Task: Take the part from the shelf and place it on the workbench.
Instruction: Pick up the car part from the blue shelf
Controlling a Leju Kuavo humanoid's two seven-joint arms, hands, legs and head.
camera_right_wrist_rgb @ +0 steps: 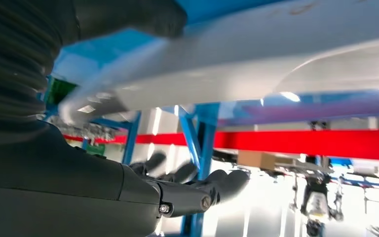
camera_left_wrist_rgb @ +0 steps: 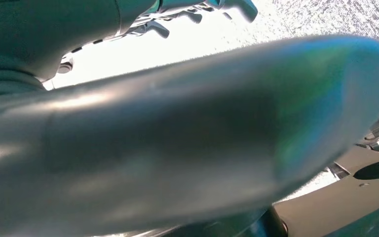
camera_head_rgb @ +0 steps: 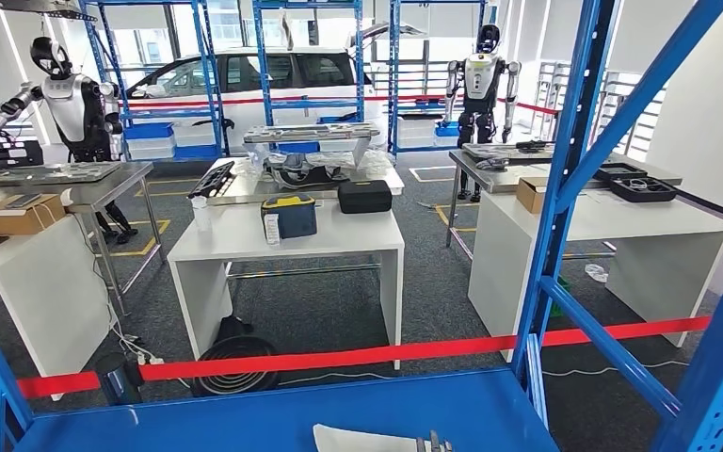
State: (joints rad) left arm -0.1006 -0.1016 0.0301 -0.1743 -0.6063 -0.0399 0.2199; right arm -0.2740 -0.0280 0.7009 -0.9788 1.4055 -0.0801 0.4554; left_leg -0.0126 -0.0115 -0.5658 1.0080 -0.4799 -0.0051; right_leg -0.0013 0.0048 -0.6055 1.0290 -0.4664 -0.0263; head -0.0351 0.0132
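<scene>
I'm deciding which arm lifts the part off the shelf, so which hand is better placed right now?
Probably the right hand: its wrist view shows the white part close above its fingers, at the blue shelf. The left hand shows no part nearby.

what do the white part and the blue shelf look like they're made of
White part: probably painted sheet metal or moulded plastic; smooth, glossy, curved, with a soft highlight. Blue shelf: looks like painted steel; flat deck, even matte-to-satin colour, bolted-looking uprights.

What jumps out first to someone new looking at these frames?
The blue shelf frame cuts across the right of the head view, with red tape stretched behind it. Beyond stand white tables, a white car and two other humanoid robots. A pale part lies on the shelf at the bottom edge.
</scene>
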